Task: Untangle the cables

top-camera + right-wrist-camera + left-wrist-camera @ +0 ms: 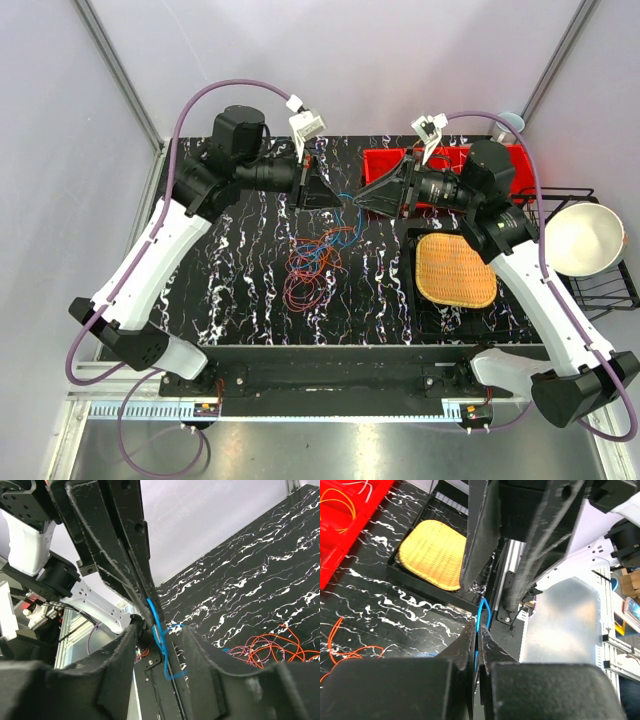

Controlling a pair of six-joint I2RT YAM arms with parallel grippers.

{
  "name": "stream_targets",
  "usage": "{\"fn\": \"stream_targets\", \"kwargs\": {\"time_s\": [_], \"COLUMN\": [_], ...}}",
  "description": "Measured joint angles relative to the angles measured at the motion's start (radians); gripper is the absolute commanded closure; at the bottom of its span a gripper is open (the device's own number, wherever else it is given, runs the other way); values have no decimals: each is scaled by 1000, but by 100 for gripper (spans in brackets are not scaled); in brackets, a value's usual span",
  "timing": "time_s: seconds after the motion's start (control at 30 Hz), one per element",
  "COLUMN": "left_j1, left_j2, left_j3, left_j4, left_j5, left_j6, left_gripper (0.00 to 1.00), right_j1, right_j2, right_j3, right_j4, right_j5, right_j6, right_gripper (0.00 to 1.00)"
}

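A tangle of orange-red, pink and blue cables (315,265) lies mid-table; it also shows in the right wrist view (270,647). My left gripper (327,190) is shut on a loop of the blue cable (484,611), lifted above the table, the strand pinched between its fingertips (468,635). My right gripper (362,198) faces it tip to tip. In the right wrist view the right gripper (161,637) is open, and the blue cable (159,622) hangs from the left fingers down between its jaws. I cannot tell whether the cable touches them.
A red bin (388,160) at the back holds a yellow-orange cable (340,510). A woven yellow mat (455,270) lies in a black tray (425,315) on the right. A white bowl (583,238) sits in a wire rack at the far right.
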Motion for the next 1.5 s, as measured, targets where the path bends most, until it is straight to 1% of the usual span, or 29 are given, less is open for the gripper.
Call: {"fn": "stream_targets", "kwargs": {"time_s": [0.1, 0.17, 0.2, 0.23, 0.27, 0.3, 0.33, 0.37, 0.4, 0.43, 0.57, 0.73, 0.9, 1.03, 1.07, 1.17, 1.3, 1.4, 1.5], "left_j1": [-14, -21, -24, -26, -27, -29, -30, -31, -31, -32, -33, -34, -34, -34, -34, -34, -34, -34, -34], "left_j2": [0, 1, 1, 2, 3, 5, 7, 10, 11, 13, 4, -79, -241, -411, -434, -553, -704, -781, -819], "left_j3": [0, 0, 0, 0, 0, 0, 0, 0, 0, 0, -16, -144, -343, -509, -528, -634, -761, -827, -866], "left_j4": [6, 14, 19, 22, 25, 27, 30, 30, 31, 33, 43, 47, 34, 19, 11, -7, -40, -65, -80], "left_j5": [-2, -4, -4, -4, -4, -5, -8, -12, -15, -23, -110, -318, -584, -786, -809, -944, -1053, -1087, -1091], "left_j6": [-8, -13, -15, -17, -19, -22, -24, -27, -36, -32, -41, -47, -70, -104, -109, -150, -193, -218, -241], "left_gripper": [100, 100, 100, 100, 98, 87, 74, 28, 4, 1, 1, 1, 1, 1, 1, 1, 1, 1, 1], "right_j1": [1, 2, 3, 5, 6, 7, 8, 9, 9, 10, 11, 12, 12, 12, 12, 12, 12, 12, 12], "right_j2": [5, 8, 9, 9, 9, 9, 9, 8, 8, 8, 1, 0, 1, 16, 21, 66, 150, 204, 259], "right_j3": [0, 0, 0, 0, 0, 0, -1, -2, -2, -2, -1, 27, 62, 98, 105, 152, 219, 256, 299], "right_j4": [-1, -2, -2, -2, -2, -1, -2, -3, -3, -4, -31, -109, -155, -169, -170, -194, -220, -225, -232], "right_j5": [-7, -13, -13, -14, -15, -14, -14, -13, -10, -3, 43, 154, 278, 387, 404, 486, 602, 674, 753], "right_j6": [-4, -4, -4, -6, -8, -14, -11, -11, -11, -11, -24, -61, -88, -98, -101, -121, -150, -170, -192], "right_gripper": [65, 70, 76, 89, 95, 100, 100, 100, 100, 100, 100, 100, 100, 100, 100, 100, 100, 100, 100]}}
